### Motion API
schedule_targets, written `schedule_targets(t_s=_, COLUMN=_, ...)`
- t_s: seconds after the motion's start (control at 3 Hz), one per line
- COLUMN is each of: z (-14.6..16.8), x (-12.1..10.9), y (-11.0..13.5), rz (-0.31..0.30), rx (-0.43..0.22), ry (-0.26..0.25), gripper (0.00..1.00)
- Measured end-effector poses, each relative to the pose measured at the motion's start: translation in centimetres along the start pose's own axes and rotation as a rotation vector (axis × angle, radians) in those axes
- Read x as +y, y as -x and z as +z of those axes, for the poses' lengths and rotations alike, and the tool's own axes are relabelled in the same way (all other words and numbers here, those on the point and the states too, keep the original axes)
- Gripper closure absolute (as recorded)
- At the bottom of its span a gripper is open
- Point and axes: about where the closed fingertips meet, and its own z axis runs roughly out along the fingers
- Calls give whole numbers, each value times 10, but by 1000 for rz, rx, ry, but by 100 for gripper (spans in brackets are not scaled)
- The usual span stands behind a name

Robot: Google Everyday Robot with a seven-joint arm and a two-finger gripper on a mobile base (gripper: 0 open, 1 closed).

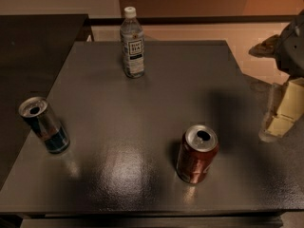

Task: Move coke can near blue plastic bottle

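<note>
The coke can (196, 154), red with a silver top, stands upright on the dark grey table (156, 94), near its front right. The blue plastic bottle (132, 42), clear with a white cap and a white and dark blue label, stands upright near the table's back edge, far from the can. My gripper (279, 114) hangs at the right edge of the view, over the table's right side. It is to the right of the coke can and apart from it, holding nothing that I can see.
A slimmer blue-and-silver can (44, 125) stands upright near the table's left edge. A darker counter (33, 46) adjoins the table at the left. Tan floor (209, 32) lies beyond the back edge.
</note>
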Motion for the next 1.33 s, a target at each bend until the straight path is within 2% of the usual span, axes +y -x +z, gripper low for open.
schedule_targets(t_s=0.67, z=30, x=58, y=36, rz=-134, rx=-215, ry=158, gripper=0)
schedule_targets(t_s=1.0, z=45, x=81, y=59, rz=-191, rx=-304, ry=212, gripper=0)
schedule_targets(t_s=1.33, z=53, x=96, y=73, rz=-226, rx=-354, ry=249, gripper=0)
